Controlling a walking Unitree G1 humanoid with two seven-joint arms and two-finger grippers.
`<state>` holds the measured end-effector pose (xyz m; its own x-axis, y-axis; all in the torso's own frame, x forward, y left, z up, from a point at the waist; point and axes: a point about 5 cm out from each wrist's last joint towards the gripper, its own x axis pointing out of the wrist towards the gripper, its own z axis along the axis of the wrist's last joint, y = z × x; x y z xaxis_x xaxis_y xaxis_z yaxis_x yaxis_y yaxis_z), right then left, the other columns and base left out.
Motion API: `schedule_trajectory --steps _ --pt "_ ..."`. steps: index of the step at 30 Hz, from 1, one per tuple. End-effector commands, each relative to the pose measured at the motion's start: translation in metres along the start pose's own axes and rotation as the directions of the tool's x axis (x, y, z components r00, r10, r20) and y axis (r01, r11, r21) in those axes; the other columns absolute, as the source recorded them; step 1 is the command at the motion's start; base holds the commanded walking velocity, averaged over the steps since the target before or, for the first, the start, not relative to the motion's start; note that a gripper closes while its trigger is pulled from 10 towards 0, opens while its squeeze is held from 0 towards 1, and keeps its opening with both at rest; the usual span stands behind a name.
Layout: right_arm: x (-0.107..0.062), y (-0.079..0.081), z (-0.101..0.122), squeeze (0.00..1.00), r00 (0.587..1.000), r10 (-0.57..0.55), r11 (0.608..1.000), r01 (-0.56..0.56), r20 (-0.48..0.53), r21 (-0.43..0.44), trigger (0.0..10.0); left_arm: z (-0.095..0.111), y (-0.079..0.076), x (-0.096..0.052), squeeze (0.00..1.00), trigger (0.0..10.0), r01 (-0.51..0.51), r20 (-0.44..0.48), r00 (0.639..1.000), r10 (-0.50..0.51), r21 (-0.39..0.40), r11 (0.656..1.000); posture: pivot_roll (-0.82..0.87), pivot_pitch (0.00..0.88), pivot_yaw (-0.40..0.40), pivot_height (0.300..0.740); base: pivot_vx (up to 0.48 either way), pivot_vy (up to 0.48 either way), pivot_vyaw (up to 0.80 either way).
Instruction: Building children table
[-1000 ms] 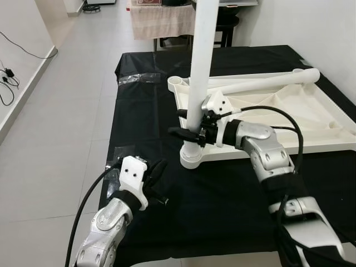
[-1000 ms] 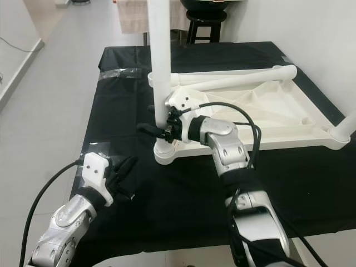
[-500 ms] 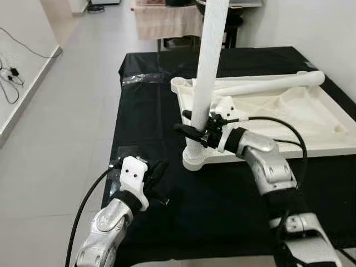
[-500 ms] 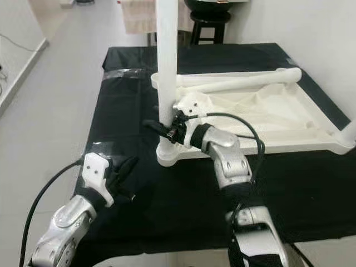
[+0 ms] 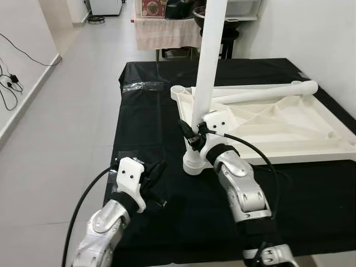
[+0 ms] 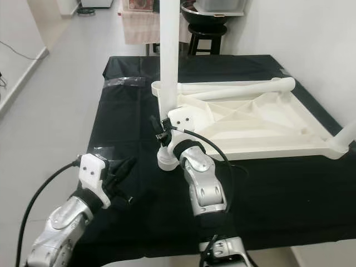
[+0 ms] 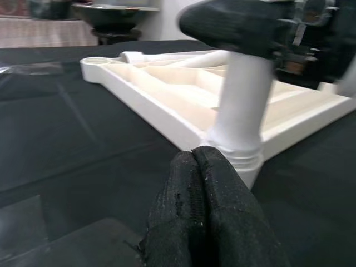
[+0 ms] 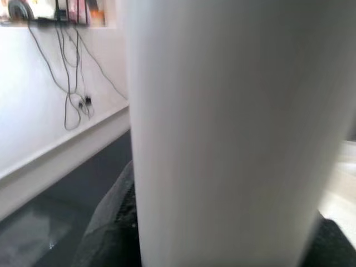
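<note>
Right fingers (image 5: 192,133) apparently clamp the upright white leg (image 5: 207,67); left fingers (image 7: 206,217) pressed together.

Bright even daylight, wrist views blurred

The upright white table leg (image 5: 207,61) is running off the top edge — the right gripper (image 5: 192,133) is hiding its lower part.

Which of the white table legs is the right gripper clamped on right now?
The upright leg standing in the tabletop's near-left corner socket; the right gripper holds it low down. Of the other legs, two lie flat across the upturned tabletop's far side and one stands at its near-right corner, untouched.
</note>
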<state>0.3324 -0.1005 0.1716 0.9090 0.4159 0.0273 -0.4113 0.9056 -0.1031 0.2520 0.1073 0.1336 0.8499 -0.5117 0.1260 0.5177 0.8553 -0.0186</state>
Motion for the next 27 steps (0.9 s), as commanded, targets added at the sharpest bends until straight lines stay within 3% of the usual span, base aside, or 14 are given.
schedule_trajectory --steps 1,4,5,7,8,12,17,22,23,27 --pt "-0.009 -0.001 -0.029 1.00 0.990 0.031 0.998 -0.023 -0.134 0.059 10.0 -0.002 0.001 -0.002 0.00 10.0 -0.007 -0.004 1.000 0.007 -0.013 1.000 0.00 0.121 -0.021 0.740 0.000 0.000 0.00" --pt "-0.007 0.006 -0.021 1.00 0.985 0.144 0.989 -0.138 -0.094 0.061 10.0 -0.002 0.001 -0.001 0.00 10.0 0.002 -0.006 1.000 -0.002 -0.017 1.000 0.00 0.122 -0.017 0.740 0.000 0.000 0.00" --pt "-0.007 0.006 -0.021 0.16 0.984 0.156 0.987 -0.151 -0.091 0.059 10.0 -0.002 0.001 -0.001 0.00 10.0 0.002 -0.006 1.000 -0.002 -0.017 1.000 0.00 0.122 -0.016 0.740 0.000 0.000 0.00" --pt "-0.003 0.001 -0.015 0.16 0.976 0.206 0.977 -0.201 -0.076 0.070 10.0 -0.002 0.001 -0.001 0.00 10.0 0.003 -0.007 1.000 -0.003 -0.018 1.000 0.00 0.122 -0.012 0.740 0.000 0.000 0.00" --pt "0.002 -0.006 -0.005 0.00 0.965 0.257 0.966 -0.255 -0.049 0.038 10.0 -0.002 0.000 -0.001 0.00 10.0 0.004 -0.007 1.000 -0.004 -0.019 1.000 0.00 0.122 -0.011 0.740 0.000 0.000 0.00" --pt "0.016 -0.029 0.020 0.00 0.926 0.378 0.925 -0.378 -0.009 -0.028 10.0 -0.002 0.000 -0.001 0.00 10.0 0.005 -0.007 1.000 -0.005 -0.021 1.000 0.00 0.122 -0.017 0.740 0.000 0.000 0.00" --pt "0.021 -0.034 0.027 0.00 0.835 0.548 0.836 -0.549 -0.042 -0.015 10.0 -0.002 -0.001 -0.001 0.00 10.0 0.003 -0.008 1.000 -0.004 -0.021 1.000 0.02 0.115 -0.022 0.740 0.000 0.000 0.00" --pt "0.027 -0.038 0.032 0.00 0.820 0.571 0.821 -0.571 -0.041 0.005 10.0 -0.003 -0.001 -0.001 0.00 10.0 0.002 -0.008 1.000 -0.002 -0.020 1.000 0.02 0.115 -0.025 0.740 0.000 0.000 0.00" --pt "0.029 -0.040 0.034 0.00 0.808 0.588 0.809 -0.587 -0.036 0.020 0.0 -0.003 -0.001 -0.001 0.00 10.0 0.002 -0.008 1.000 -0.002 -0.021 1.000 0.02 0.117 -0.028 0.740 0.000 0.000 0.00" --pt "0.031 -0.044 0.032 0.00 0.790 0.611 0.792 -0.610 -0.049 0.031 0.0 -0.002 -0.002 -0.002 0.00 10.0 0.002 -0.007 1.000 -0.003 -0.023 1.000 0.02 0.121 -0.028 0.740 0.000 0.000 0.00"
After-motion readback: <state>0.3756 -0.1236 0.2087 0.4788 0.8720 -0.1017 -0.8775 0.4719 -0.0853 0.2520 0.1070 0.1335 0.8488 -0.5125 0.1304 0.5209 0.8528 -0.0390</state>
